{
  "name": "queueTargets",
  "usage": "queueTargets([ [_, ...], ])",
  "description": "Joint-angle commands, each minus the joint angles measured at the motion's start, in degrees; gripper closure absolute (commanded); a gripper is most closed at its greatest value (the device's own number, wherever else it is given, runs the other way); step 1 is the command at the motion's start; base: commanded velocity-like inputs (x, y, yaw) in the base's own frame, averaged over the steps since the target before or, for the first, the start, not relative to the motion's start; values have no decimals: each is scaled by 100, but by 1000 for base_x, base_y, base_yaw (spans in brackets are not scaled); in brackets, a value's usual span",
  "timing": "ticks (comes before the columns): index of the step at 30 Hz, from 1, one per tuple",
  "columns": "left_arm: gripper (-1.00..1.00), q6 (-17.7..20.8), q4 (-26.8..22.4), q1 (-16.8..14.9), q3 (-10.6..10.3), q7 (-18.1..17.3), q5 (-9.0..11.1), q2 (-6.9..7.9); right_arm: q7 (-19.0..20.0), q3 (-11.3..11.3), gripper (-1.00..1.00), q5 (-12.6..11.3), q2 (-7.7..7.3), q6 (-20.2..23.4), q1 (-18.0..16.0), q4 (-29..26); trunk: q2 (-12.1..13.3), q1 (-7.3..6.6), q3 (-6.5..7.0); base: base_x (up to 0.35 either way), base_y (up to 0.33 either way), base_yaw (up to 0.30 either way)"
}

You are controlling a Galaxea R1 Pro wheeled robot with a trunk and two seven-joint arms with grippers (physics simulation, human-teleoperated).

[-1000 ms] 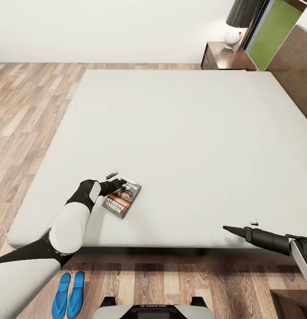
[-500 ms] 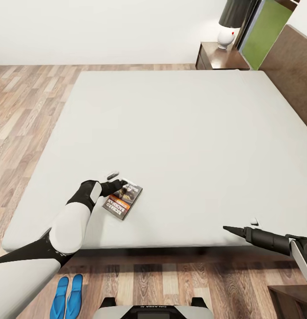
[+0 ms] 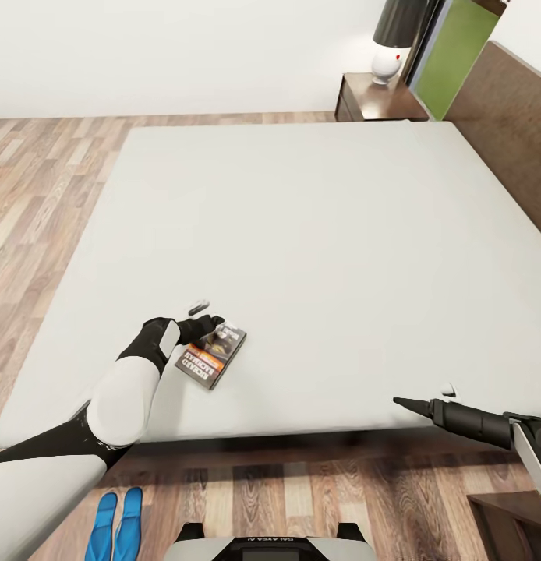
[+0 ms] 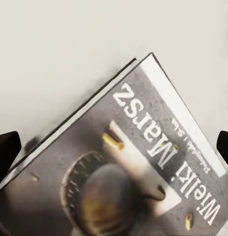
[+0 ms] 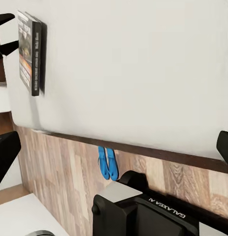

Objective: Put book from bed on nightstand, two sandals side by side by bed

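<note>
from where i sit the sandal half looks done: the two sandals (image 3: 114,523) lie side by side on the floor (image 3: 317,499) just off the near edge of the bed (image 3: 302,218), toward its near left corner, soles flat and touching or nearly so; the right wrist view shows the same blue pair (image 5: 108,162) below the dark bed frame. the book half is what's left. the book (image 3: 213,354) lies flat on the mattress near the near edge, left of the middle, and my left gripper (image 3: 210,315) is right over its far end. in the left wrist view the cover (image 4: 143,177) sits between the two dark fingertips (image 4: 5,152), which stand apart at either side, so i judge the fingers are spread around it and not yet clamped. my right gripper (image 3: 438,393) hovers over the near edge of the bed farther right, holding nothing, with its fingers apart. the nightstand (image 3: 372,97) sits beyond the far right corner, under the lamp (image 3: 394,39), well apart from the book. so i've yet to grasp, lift, carry and set it down.
</note>
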Motion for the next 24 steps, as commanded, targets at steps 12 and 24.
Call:
queueTargets([
  [12, -100, 45, 58, -1, 55, -48, 17, -8, 5, 5, -100, -20, -1, 38, -4, 3, -2, 1, -4, 0, 0, -47],
  [24, -100, 45, 58, -1, 59, -48, 17, -9, 5, 5, -100, -20, -1, 37, -6, 0, -2, 1, 2, 0, 0, -24],
])
